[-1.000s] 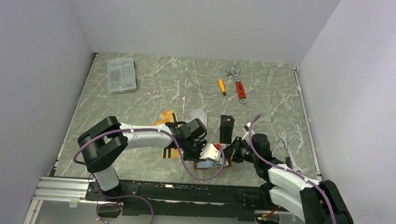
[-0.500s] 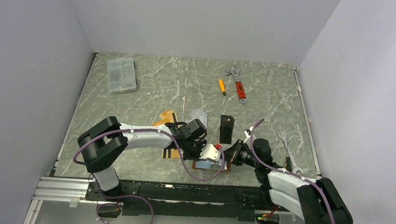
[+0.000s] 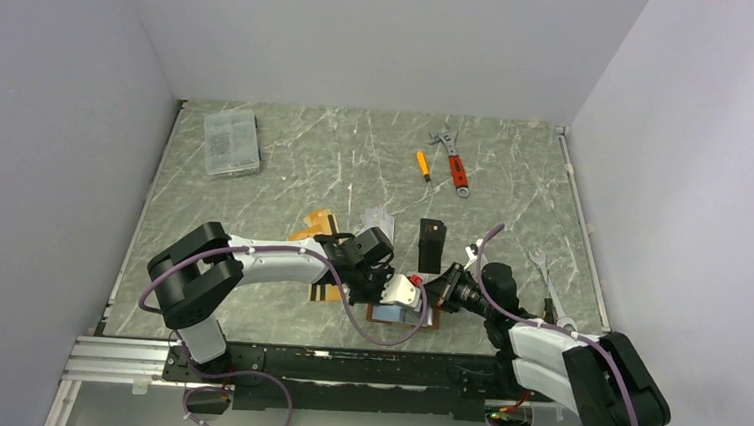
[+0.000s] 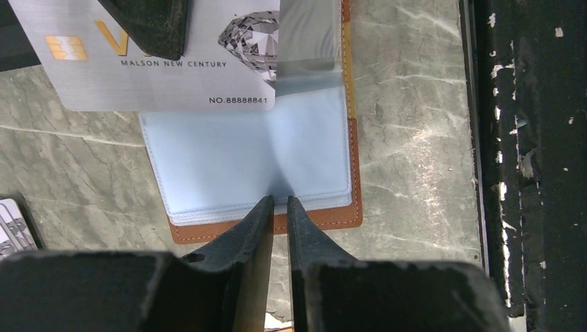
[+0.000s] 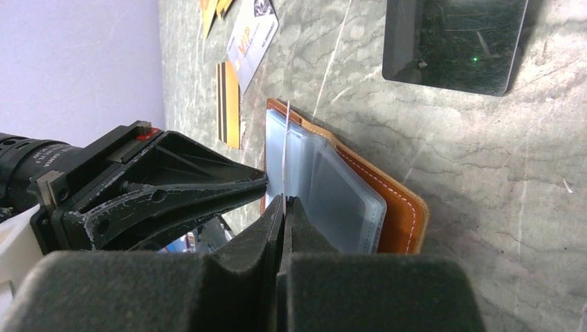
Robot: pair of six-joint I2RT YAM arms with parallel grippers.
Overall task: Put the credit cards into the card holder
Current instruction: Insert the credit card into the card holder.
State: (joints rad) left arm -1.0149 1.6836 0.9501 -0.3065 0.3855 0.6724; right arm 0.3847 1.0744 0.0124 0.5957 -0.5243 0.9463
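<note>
Item: tan-brown leather card holder (image 4: 242, 166) with white stitching. It lies open and flat on the grey-green marbled table (image 3: 357, 161), close to the near edge beside the black rail, with its clear plastic sleeves (image 5: 346, 200) fanned upward.

Card in hand: a silver-grey plastic card (image 4: 201, 62) printed with a diamond and a gold chip, standing on edge over the open sleeves. The right gripper (image 5: 284, 204) is clamped on it, jaws pressed together on its thin edge. Whether any corner has entered a sleeve cannot be told.

Left gripper (image 4: 279, 204): the tips sit at the lower rim of the sleeves, jaws nearly together with a thin slit between them – nothing visibly pinched.

Just beside the holder: a gold card with black magnetic stripes (image 5: 228, 104), flat on the table. Beyond it lie a second silver-grey card (image 5: 253, 34) and a few orange-gold cards (image 3: 317, 219).

Nearby: a few overlapping glossy black cards.

Further out (seen from the top camera only):
- a silver open-ended spanner (image 3: 547, 275) to the right;
- a red-handled adjustable wrench (image 3: 454, 163) with a small orange-handled screwdriver (image 3: 421, 165) beside it, at the far side;
- a clear plastic compartment case (image 3: 231, 141) in the far left corner, well apart from the rest.
</note>
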